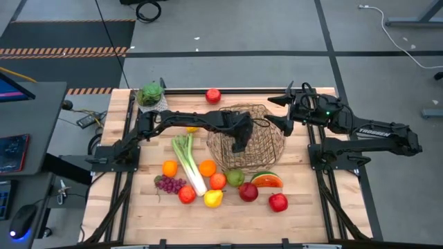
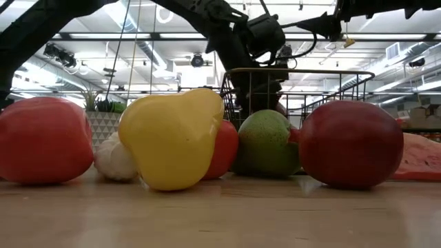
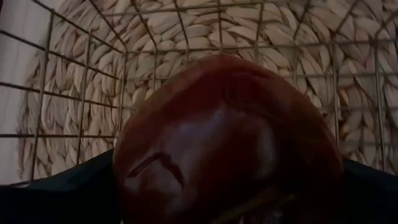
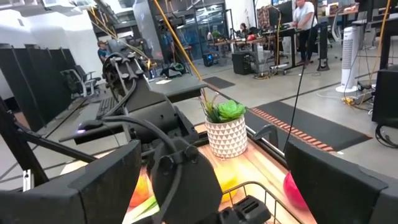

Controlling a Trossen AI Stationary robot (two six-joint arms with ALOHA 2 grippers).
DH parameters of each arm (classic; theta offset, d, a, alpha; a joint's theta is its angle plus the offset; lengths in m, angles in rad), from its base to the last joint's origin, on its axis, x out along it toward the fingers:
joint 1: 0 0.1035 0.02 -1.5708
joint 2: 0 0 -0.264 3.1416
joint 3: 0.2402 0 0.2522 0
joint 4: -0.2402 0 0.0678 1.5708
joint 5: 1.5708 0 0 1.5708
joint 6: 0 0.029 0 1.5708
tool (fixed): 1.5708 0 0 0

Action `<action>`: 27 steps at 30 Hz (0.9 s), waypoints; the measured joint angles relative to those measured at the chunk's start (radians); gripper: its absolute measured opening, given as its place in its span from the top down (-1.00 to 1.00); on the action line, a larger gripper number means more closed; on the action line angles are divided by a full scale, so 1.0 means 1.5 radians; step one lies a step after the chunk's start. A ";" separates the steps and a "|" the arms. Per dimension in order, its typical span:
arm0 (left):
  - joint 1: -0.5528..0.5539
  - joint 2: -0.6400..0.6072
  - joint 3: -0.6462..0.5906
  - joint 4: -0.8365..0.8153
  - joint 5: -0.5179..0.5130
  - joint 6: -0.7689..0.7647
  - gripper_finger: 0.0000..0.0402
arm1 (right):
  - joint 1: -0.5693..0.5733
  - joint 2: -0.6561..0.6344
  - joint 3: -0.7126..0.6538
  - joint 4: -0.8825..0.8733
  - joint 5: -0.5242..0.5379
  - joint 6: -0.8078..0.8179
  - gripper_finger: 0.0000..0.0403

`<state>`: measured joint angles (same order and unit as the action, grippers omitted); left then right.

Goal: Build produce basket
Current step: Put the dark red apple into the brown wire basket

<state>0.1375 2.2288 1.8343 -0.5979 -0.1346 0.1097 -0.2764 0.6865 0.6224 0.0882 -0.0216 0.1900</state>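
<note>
high: you look straight down on the whole table [image 1: 228, 221] | low: level at tabletop, close behind the fruit | left wrist: pressed close inside the basket [image 3: 186, 37] | right wrist: faces across the table; shares the potted plant [image 4: 225, 127] with high.

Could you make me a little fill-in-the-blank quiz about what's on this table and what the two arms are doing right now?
1. The left gripper reaches down inside the ____.
2. Between its open jaws, in the left wrist view, sits a dark red ____.
3. The small potted plant stands at the table's far ____ corner in the high view.
4. The long leek lies ____ the basket.

Missing words: basket; apple; left; outside
</note>
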 joint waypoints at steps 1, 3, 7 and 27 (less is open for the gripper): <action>0.001 0.002 0.000 0.002 0.000 -0.006 -0.99 | 0.000 0.000 0.000 0.000 0.000 0.000 -0.98; 0.001 0.007 0.001 0.003 0.000 -0.017 -0.99 | 0.000 0.000 0.000 0.000 0.000 -0.001 -0.98; 0.001 0.022 0.001 0.020 0.000 -0.026 -0.99 | 0.000 0.000 0.000 0.000 0.001 -0.001 -0.98; 0.008 0.035 0.000 0.033 0.003 0.040 -0.99 | 0.002 0.001 0.000 -0.010 -0.003 0.000 -0.98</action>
<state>0.1493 2.2814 1.8347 -0.5481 -0.1295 0.1698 -0.2741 0.6872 0.6224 0.0725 -0.0261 0.1905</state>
